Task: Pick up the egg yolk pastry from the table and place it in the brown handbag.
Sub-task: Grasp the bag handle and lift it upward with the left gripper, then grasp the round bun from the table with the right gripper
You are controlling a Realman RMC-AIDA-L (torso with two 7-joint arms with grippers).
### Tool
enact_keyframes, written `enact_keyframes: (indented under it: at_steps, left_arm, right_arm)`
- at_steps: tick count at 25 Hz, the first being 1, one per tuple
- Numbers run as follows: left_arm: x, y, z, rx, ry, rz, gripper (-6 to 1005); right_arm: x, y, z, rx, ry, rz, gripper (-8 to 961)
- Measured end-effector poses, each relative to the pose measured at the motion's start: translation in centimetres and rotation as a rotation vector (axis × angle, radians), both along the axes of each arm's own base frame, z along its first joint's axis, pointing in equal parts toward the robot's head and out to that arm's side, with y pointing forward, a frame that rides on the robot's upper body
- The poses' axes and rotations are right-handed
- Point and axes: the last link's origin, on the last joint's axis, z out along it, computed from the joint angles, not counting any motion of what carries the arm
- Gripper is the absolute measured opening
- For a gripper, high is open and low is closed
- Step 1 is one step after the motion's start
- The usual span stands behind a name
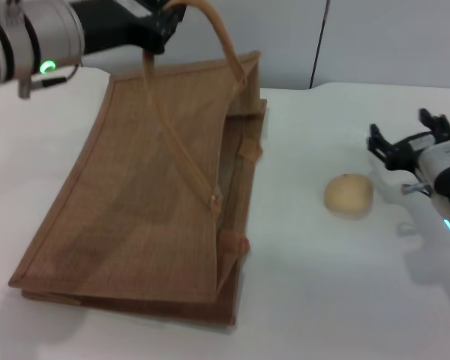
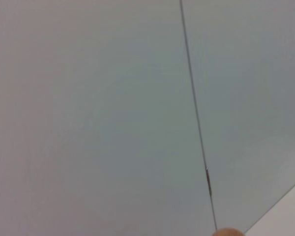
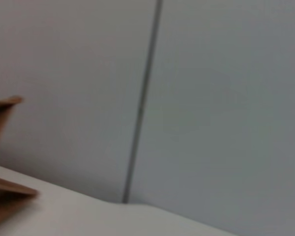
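The egg yolk pastry (image 1: pixel 349 195) is a small pale tan bun lying on the white table (image 1: pixel 315 300), to the right of the brown handbag (image 1: pixel 150 202). The handbag lies flat with its mouth towards the pastry. My left gripper (image 1: pixel 161 31) is at the top of the head view, shut on the bag's upper tan handle (image 1: pixel 223 41), and holds that side lifted so the mouth gapes. My right gripper (image 1: pixel 405 133) is open and empty, just right of the pastry and a little behind it, not touching it. A corner of the bag shows in the right wrist view (image 3: pixel 1 110).
A grey wall with a vertical seam (image 1: pixel 319 45) stands behind the table. The table's back edge (image 1: pixel 360 85) runs just behind the bag and my right gripper. The left wrist view shows only the wall, a corner of the white table and a tan sliver (image 2: pixel 228 232) at its edge.
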Motion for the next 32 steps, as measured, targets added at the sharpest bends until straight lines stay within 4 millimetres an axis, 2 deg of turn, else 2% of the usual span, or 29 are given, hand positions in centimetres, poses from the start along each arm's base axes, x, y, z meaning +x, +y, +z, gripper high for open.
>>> enact_keyframes:
  at_steps: [5,12,18,23,32]
  left_arm:
    - [2.0,-0.6,1.3,0.004,0.043,-0.034,127]
    - [2.9,-1.2,2.2,-0.011,0.054,-0.053,127]
    - [3.1,-1.4,2.9,-0.002,0.072,-0.058,127]
    - [3.3,-1.5,3.0,-0.005,0.076,-0.062,127]
    - [3.7,-1.6,3.1,-0.011,0.081,-0.073,127]
  right_arm:
    - [-2.3,-0.9,0.3,-0.056,0.013,0.046,868]
    - [-5.0,-2.7,1.4,-0.171,0.012,0.094,869]
    - [-4.1,-4.1,0.9,-0.255,-0.033,0.063,869]
    - [-3.3,-4.3,0.3,-0.284,-0.052,0.044,869]
    - [-3.4,-4.9,-1.2,-0.363,-0.064,0.043,870]
